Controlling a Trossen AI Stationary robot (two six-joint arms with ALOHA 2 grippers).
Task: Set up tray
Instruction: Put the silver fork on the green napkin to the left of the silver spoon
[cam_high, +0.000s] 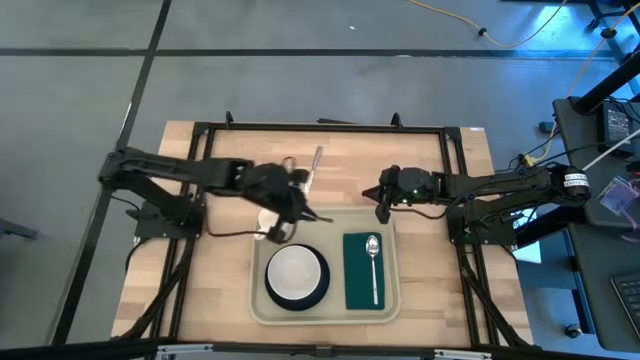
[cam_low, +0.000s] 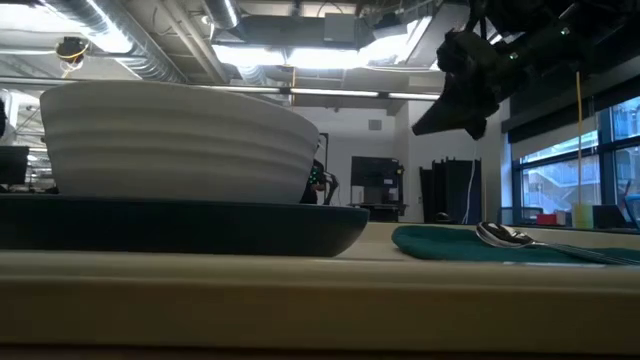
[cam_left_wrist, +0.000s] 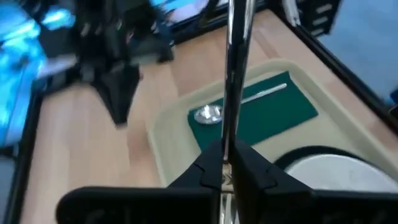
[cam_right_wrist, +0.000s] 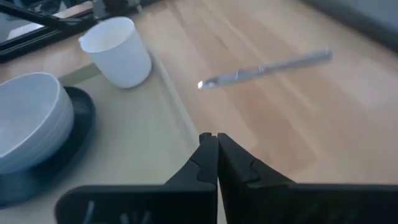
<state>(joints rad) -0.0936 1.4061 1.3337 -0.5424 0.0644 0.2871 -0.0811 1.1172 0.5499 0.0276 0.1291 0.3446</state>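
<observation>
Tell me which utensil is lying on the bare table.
The loose utensil beyond the tray, flat on the wood. The spoon lies on the napkin in the tray; the held utensil is shut in the left claw.

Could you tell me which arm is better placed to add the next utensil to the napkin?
Left: the left gripper holds a metal utensil at the tray; the right gripper is shut and empty.

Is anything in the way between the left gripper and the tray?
Nothing visible. The left gripper, shut on a metal utensil, is over the tray's far left part. The white cup stands close by, and the right gripper hovers shut near the far right corner.
</observation>
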